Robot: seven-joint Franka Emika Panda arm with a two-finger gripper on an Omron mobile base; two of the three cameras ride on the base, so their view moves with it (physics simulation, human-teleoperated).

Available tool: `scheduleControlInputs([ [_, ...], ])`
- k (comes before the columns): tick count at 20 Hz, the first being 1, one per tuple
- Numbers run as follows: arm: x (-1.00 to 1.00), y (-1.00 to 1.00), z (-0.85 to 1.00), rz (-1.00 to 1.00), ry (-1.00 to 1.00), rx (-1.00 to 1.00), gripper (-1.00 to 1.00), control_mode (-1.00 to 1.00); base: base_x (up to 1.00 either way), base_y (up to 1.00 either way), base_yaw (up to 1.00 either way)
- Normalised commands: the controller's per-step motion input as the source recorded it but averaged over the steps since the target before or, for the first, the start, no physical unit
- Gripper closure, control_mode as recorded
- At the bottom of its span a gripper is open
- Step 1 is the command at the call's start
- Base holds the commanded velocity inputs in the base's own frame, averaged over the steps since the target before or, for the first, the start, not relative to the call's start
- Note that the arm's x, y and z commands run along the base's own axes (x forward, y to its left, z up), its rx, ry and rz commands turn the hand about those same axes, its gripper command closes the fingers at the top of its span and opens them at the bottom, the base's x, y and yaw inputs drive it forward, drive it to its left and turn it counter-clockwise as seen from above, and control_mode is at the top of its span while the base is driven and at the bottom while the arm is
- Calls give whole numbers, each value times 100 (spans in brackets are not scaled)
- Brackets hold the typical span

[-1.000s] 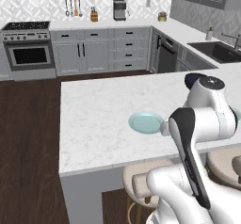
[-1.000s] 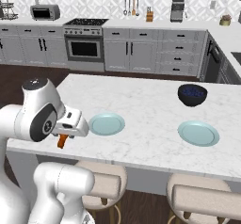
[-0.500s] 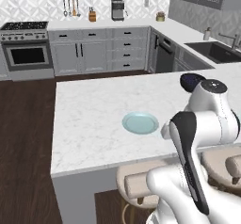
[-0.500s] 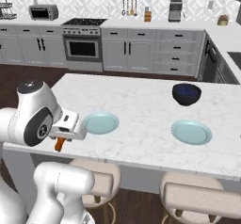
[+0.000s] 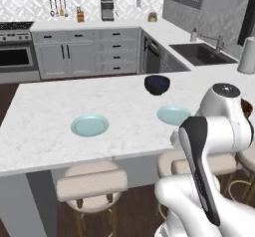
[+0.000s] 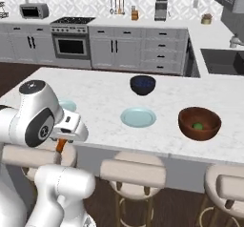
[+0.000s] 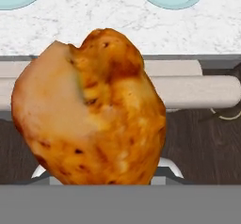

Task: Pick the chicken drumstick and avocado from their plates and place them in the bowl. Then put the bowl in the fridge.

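end effector (image 6: 61,145) gripping chicken drumstick (image 7: 92,110), avocado (image 6: 197,125) in bowl (image 6: 199,123)

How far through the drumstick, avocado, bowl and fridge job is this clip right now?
Done: the avocado lies in the brown bowl, and both plates on the island are bare. In hand: the chicken drumstick is gripped in the tool, held off the island's near edge by the stools. Left: drop the drumstick into the bowl, then carry the bowl to the fridge.

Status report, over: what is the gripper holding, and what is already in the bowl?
Gripper shut on chicken drumstick. Avocado in brown bowl. Both plates bare.
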Motion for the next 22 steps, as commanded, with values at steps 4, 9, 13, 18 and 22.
scheduleControlInputs([
  [4,0,0,0,0,0,0,100,100,-53,-98,0],
  [9,0,0,0,0,0,0,100,100,4,-100,5],
  [13,0,0,0,0,0,0,100,100,28,-96,8],
  [18,0,0,0,0,0,0,100,100,43,-50,1],
  [22,0,0,0,0,0,0,100,100,65,3,-5],
])
